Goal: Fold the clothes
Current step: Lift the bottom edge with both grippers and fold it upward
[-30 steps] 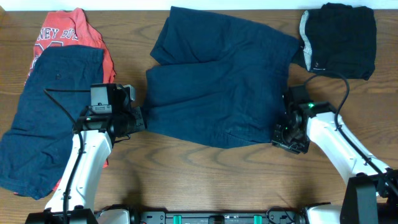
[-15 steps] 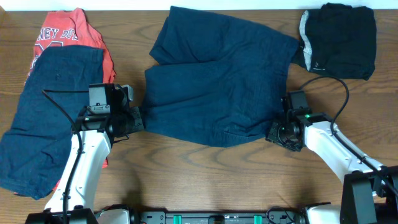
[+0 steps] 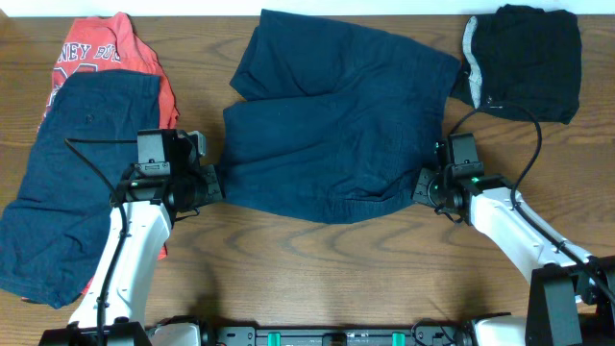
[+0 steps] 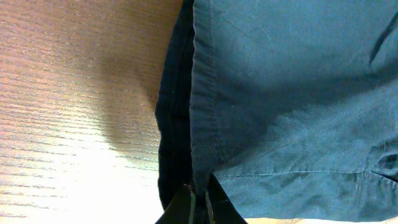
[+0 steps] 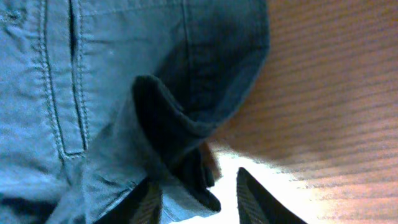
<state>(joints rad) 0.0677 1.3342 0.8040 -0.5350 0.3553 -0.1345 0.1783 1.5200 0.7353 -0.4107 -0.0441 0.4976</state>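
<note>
1. We see one brown wooden table (image 3: 317, 269), its grain running left-right in the overhead view.
2. A pale strip (image 3: 192, 6) runs along its far edge. We can't tell whether it is wall or floor.
3. Lighting: bright glare patches on the wood in both wrist views, with soft shadow beside them.

The wide dark navy cloth shorts (image 3: 336, 115) in the middle are showing a plain deep blue, with stitching of the same blue along the hem and pocket. At the left, a second pair of navy cloth shorts (image 3: 77, 183) is showing that same unpatterned blue. The red cotton T-shirt (image 3: 108, 48) at the far left is carrying white lettering. At the far right, a black folded garment (image 3: 533, 62) is showing a grey-white stripe along one edge. The brown wooden table (image 3: 317, 279) is showing fine straight grain.
</note>
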